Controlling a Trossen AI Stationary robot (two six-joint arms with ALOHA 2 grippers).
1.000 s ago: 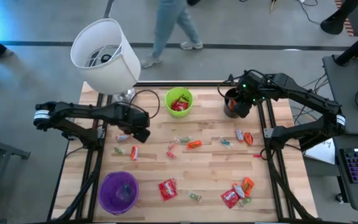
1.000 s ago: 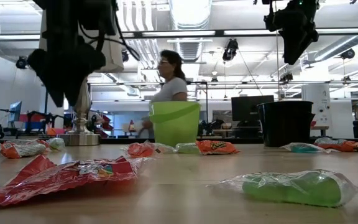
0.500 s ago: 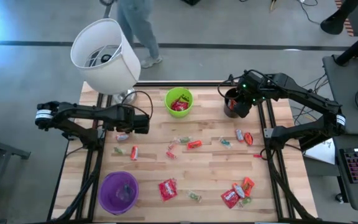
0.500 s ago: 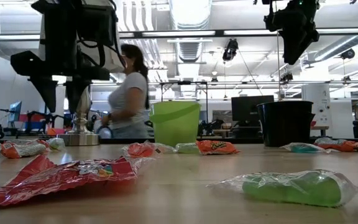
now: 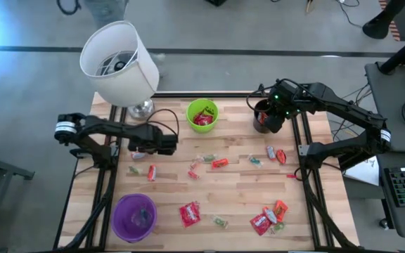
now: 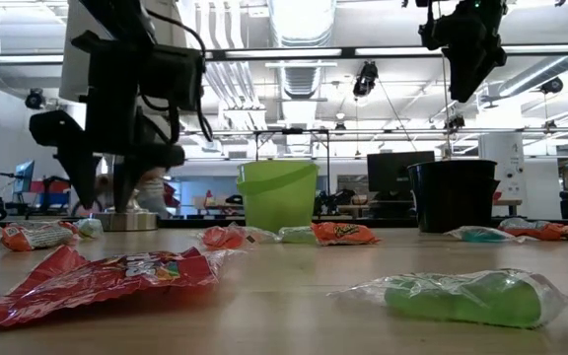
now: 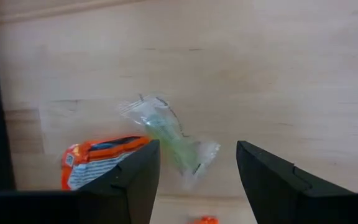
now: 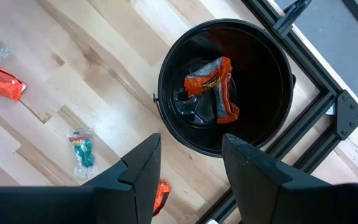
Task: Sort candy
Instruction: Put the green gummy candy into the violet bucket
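Left pincer (image 7: 194, 165) hangs open and empty above the table (image 5: 245, 190), near its left edge. Seen from its wrist camera, a clear-wrapped green candy (image 7: 169, 138) lies between the two spread fingers, with an orange packet (image 7: 101, 158) just beside it. Right pincer (image 8: 185, 171) is also open and empty, hovering over the black cup (image 8: 225, 93) at the table's far right corner. An orange-wrapped candy (image 8: 213, 84) lies inside that cup. Red candy sits in the green cup (image 5: 202, 114) at the far middle edge. A purple cup (image 5: 134, 216) stands at the near left corner. Loose candy (image 5: 219, 162) is scattered across the middle of the table, and red packets (image 5: 190, 213) lie toward the near edge. A white lamp (image 5: 118, 63) stands at the far left corner.
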